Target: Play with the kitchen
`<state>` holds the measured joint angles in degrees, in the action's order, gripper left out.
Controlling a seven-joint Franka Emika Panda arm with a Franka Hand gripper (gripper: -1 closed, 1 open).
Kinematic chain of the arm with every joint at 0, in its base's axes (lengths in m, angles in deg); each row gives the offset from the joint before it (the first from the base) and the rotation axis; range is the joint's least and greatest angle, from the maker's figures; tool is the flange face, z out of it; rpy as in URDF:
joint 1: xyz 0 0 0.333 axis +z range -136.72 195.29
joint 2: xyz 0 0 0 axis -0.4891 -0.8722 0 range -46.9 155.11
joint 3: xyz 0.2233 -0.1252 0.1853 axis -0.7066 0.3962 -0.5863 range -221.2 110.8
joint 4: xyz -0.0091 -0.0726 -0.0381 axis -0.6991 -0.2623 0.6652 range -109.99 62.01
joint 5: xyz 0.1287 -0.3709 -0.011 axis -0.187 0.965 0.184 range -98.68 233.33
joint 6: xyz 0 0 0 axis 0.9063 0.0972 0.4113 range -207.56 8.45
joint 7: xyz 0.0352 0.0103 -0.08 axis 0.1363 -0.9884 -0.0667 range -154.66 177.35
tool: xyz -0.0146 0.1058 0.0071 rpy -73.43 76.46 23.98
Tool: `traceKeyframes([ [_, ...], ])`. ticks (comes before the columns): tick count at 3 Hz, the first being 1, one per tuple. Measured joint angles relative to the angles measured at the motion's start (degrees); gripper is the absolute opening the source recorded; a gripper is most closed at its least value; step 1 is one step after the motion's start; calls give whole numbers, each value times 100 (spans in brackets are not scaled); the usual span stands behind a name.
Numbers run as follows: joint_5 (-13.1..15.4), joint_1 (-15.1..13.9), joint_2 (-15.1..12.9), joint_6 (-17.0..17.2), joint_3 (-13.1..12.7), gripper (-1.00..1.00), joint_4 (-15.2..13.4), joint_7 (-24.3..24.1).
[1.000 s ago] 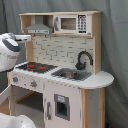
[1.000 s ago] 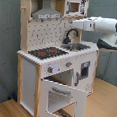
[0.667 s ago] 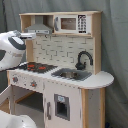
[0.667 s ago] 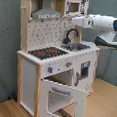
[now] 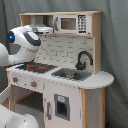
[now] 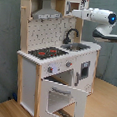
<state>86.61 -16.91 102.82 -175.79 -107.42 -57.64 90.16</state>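
Pale wood and white panels make up the kitchen (image 5: 60,75), a tall toy unit standing on a wooden floor (image 6: 5,108) before a grey-green curtain (image 5: 114,40).

Upper section: grey hood (image 6: 47,14) under the top shelf; beside it a white microwave (image 5: 69,23) with a dark window. Backsplash (image 5: 59,50) printed with pale tiles.

Counter: black hob (image 6: 47,52) with red rings, at the first exterior view's left and the second exterior view's left. Grey sink (image 5: 71,74) beside it, with a curved black faucet (image 5: 83,59) rising at its rear. A rounded white counter end (image 5: 102,79) projects past the sink.

Front: knobs (image 6: 68,64) in a row below the hob. Oven door (image 6: 61,99), seen in the second exterior view, swung sideways and standing open, its window frame white. A second narrow door with a dark panel (image 5: 61,106) sits under the sink.

Robot: white arm (image 6: 100,16) with a blue light, reaching level toward the upper part of the kitchen from the second exterior view's right. In the first exterior view the arm's rounded body (image 5: 24,44) fills the left, in front of the hood. The gripper (image 6: 73,12) is at the microwave, at the arm's tip in the second exterior view; whether its fingers are spread or pressed together cannot be told.
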Motion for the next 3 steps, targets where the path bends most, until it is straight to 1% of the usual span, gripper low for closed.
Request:
traceKeyframes([
  [1,11,-505,-157,0,-188,100,-34,119],
  [2,11,-890,-263,15,-524,100,229,167],
  [3,11,-1214,-513,31,-691,100,609,244],
])
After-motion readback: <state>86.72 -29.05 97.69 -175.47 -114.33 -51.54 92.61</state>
